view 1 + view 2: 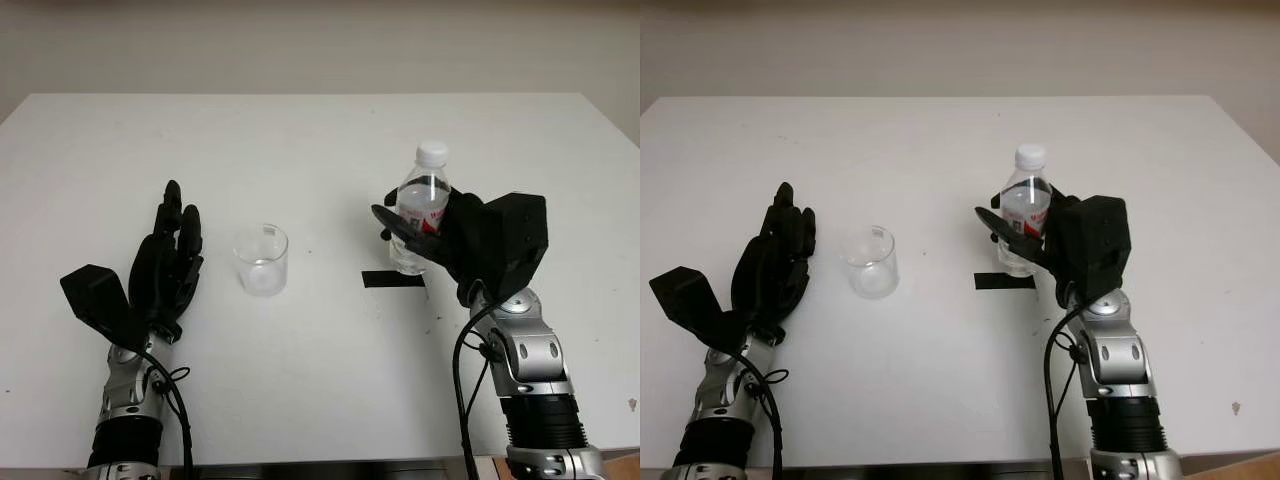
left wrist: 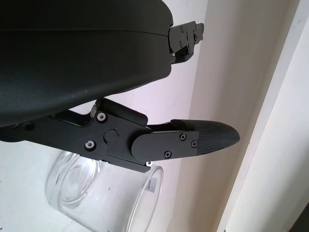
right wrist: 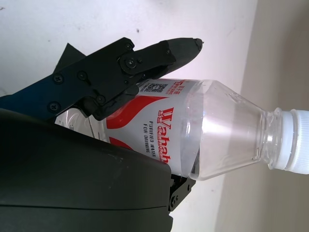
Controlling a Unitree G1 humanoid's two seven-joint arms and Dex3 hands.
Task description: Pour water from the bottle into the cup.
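A clear plastic water bottle (image 1: 424, 200) with a white cap (image 1: 432, 153) and a red-and-white label is held upright just above the right of the white table (image 1: 320, 140). My right hand (image 1: 404, 226) is shut on its lower half, and the right wrist view shows a finger (image 3: 159, 54) wrapped over the label of the bottle (image 3: 212, 130). An empty clear glass cup (image 1: 262, 260) stands upright near the middle of the table. My left hand (image 1: 172, 250) is open just left of the cup and apart from it. The cup (image 2: 108, 193) sits beside a finger (image 2: 207, 137) in the left wrist view.
A strip of black tape (image 1: 392, 279) lies on the table at the bottle's base. A small dark speck (image 1: 631, 404) marks the table's near right corner. A pale wall runs behind the table's far edge.
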